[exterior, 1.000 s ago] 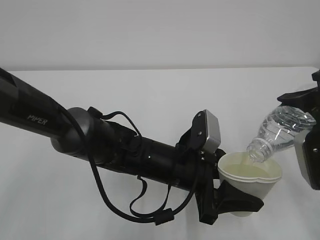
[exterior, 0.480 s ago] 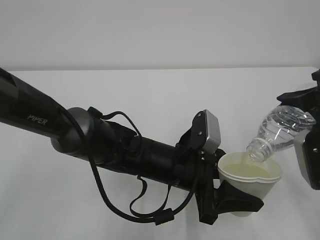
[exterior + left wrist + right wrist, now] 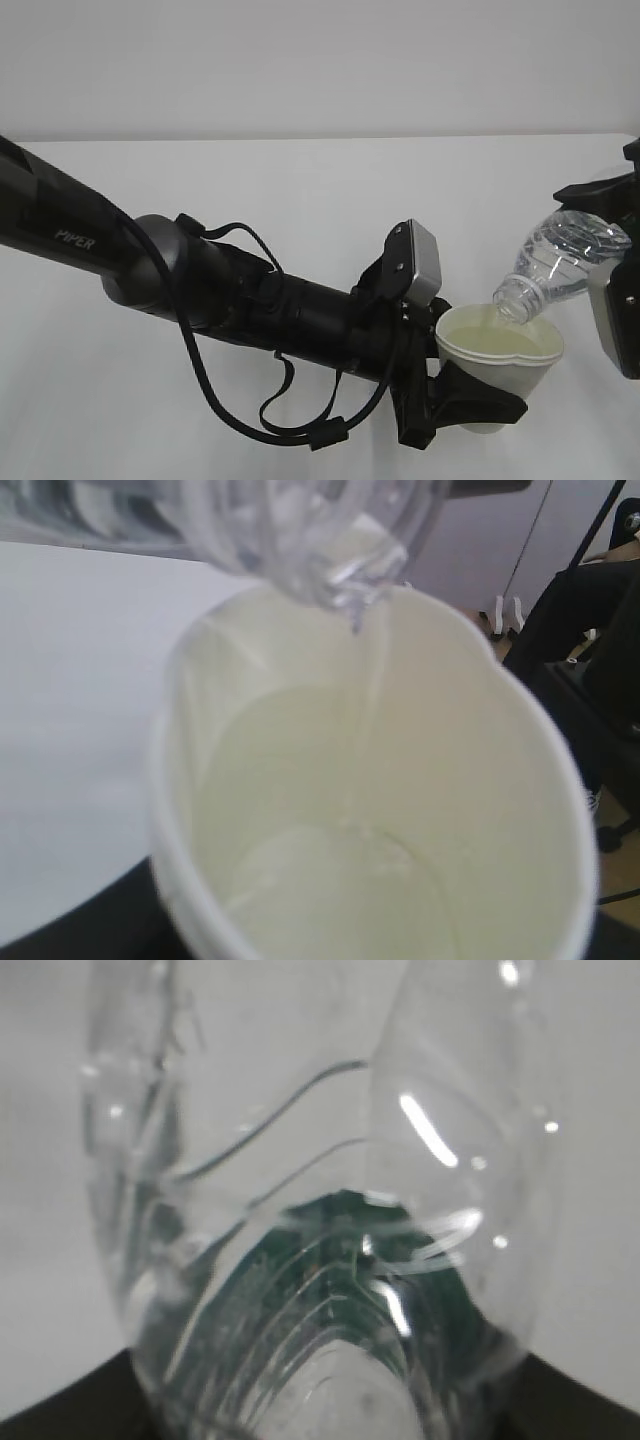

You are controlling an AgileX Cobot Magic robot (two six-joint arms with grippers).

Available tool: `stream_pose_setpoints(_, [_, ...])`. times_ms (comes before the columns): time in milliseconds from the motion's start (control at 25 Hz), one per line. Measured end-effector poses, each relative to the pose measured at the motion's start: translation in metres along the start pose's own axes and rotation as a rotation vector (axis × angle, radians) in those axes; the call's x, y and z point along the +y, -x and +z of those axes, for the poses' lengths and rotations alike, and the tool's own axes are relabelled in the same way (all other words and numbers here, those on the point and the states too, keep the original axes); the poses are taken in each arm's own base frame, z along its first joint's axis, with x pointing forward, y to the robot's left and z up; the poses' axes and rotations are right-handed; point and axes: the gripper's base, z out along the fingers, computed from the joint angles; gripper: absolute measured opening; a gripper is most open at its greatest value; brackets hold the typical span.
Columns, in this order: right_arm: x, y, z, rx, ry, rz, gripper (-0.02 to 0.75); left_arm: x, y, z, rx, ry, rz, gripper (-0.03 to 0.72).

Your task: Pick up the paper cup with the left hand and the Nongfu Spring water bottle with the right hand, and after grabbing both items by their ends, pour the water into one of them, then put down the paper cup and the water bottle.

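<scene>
We see the left gripper (image 3: 462, 398) clenched on the cup (image 3: 500, 362), its black fingers (image 3: 480, 396) wrapping the cup's lower wall and holding it up off the white desk (image 3: 300, 200), roughly upright with the rim slightly pinched out of round. The right gripper (image 3: 610, 215) reaches in from the right edge and grasps the bottle (image 3: 560, 260) by its base end — the bottle is tilted neck-down toward the left, its open mouth just above the cup's rim on the far right side. In the left wrist view a thin stream runs from the bottle mouth (image 3: 340, 550) down the cup's inner wall (image 3: 400, 780) into water that already fills much of the cup. The right wrist view shows only the clear ribbed bottle (image 3: 320, 1210) up close, with a bit of green label deep inside.
</scene>
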Motion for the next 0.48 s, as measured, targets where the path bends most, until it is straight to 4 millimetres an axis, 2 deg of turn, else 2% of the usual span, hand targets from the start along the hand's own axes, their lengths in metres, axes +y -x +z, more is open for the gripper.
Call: stream_pose_setpoints(480, [-0.0005, -0.0018, 0.0, 0.02, -0.006, 0.054, 0.387, 0.0013, 0.0018, 0.0005, -0.002, 0.003, 0.006, 0.414])
